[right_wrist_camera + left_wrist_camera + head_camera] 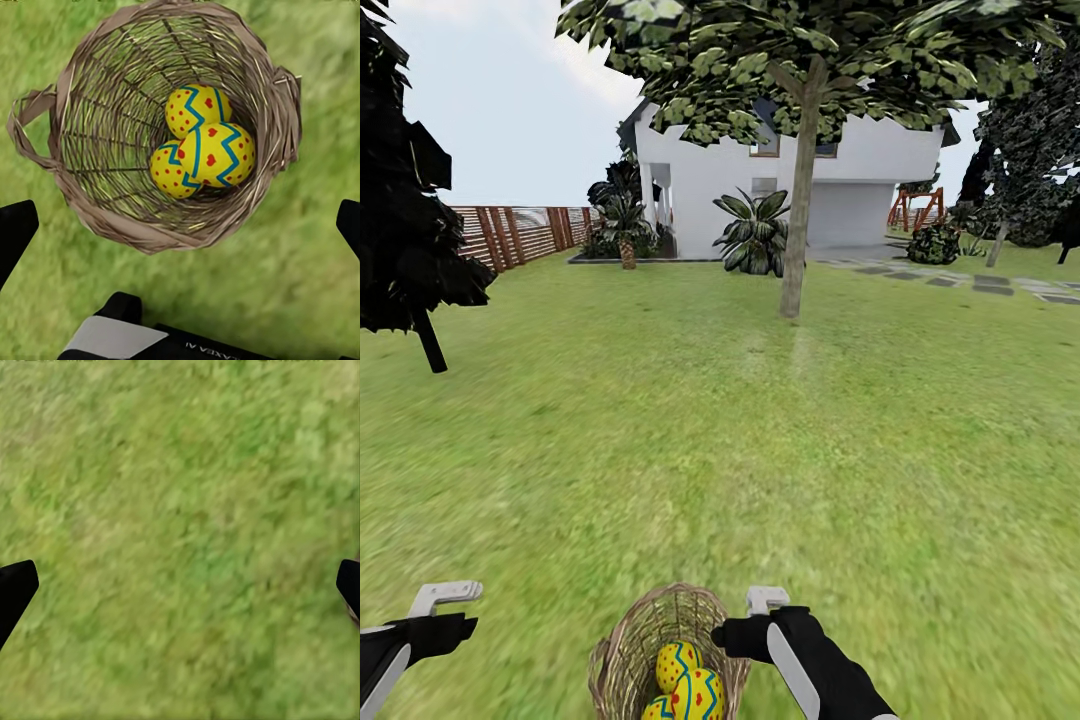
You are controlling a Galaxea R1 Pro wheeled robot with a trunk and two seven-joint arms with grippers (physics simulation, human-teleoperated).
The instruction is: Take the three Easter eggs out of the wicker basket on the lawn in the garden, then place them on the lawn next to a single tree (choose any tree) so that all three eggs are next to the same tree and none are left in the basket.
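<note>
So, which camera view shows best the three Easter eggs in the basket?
The right wrist view: it looks down into the wicker basket, all three Easter eggs clear. The head view shows them small, one cut by the frame edge. The left wrist view shows lawn.

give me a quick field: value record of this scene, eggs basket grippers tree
eggs: three yellow Easter eggs with red dots and blue zigzags, all inside the basket
basket: tan woven wicker basket, upright on the green lawn
left gripper: open, over bare grass
right gripper: open, beside the basket
tree: grey-brown-trunked leafy tree ahead, before the white house
</note>
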